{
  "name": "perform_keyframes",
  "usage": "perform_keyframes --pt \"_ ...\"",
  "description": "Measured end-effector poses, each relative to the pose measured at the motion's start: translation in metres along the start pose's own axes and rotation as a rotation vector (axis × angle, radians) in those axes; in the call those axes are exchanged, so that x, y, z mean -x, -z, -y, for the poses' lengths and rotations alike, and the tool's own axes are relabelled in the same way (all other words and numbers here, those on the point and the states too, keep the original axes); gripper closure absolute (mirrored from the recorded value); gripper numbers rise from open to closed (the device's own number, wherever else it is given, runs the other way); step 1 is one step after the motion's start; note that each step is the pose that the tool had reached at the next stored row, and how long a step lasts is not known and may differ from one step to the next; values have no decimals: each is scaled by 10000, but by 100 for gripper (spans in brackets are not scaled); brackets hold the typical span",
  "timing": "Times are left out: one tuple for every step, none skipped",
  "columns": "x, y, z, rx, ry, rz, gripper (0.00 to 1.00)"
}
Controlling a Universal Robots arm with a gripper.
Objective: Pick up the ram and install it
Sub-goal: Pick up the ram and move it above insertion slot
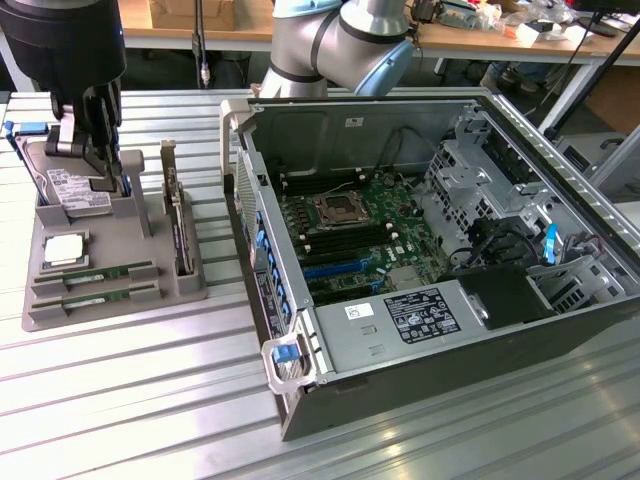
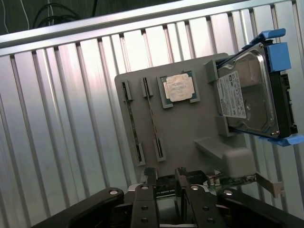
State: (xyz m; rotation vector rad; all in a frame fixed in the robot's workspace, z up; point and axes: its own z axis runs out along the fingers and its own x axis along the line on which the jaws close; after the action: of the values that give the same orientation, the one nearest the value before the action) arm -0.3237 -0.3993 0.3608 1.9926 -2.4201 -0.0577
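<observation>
Gripper (image 1: 98, 165) hangs, jaws apart and empty, over the far end of the grey tray (image 1: 40, 310) in the exterior view, beside the hard drive (image 1: 70, 190); the ram (image 1: 95, 272) sits in a slot at the near end, apart from it. In the wrist view the gripper (image 2: 165, 173) shows its fingertips (image 2: 149, 172) separated, and the ram (image 2: 133, 121) lies slotted near the processor (image 2: 179, 89).

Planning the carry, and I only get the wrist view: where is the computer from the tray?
Observer: The open computer case lies at the exterior view's right of the gray tray.
Operator: Room for memory inside?
Observer: Long black slots flank the processor socket; they look empty.
Operator: And my height?
Observer: The end effector hangs above the tray, clear of both ram sticks.
</observation>
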Motion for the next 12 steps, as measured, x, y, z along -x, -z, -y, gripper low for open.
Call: perform_keyframes --pt "0 -14 0 1 -1 0 70" --pt "-1 -27 1 2 -1 0 70" --pt "-2 -40 1 3 -1 -1 70" --pt "-2 -47 1 3 -1 -1 70" --pt "-2 -52 2 4 0 -1 70" --pt "-2 -60 2 4 -1 -1 70" --pt "-3 -69 2 5 0 -1 70" --pt "-3 -79 3 5 -1 -1 70" --pt "-3 -88 3 6 -1 -1 70" --pt "-4 -100 3 7 -1 -1 70" --pt "-4 -108 4 8 -1 -2 70" --pt "-4 -117 4 8 -1 -2 70"
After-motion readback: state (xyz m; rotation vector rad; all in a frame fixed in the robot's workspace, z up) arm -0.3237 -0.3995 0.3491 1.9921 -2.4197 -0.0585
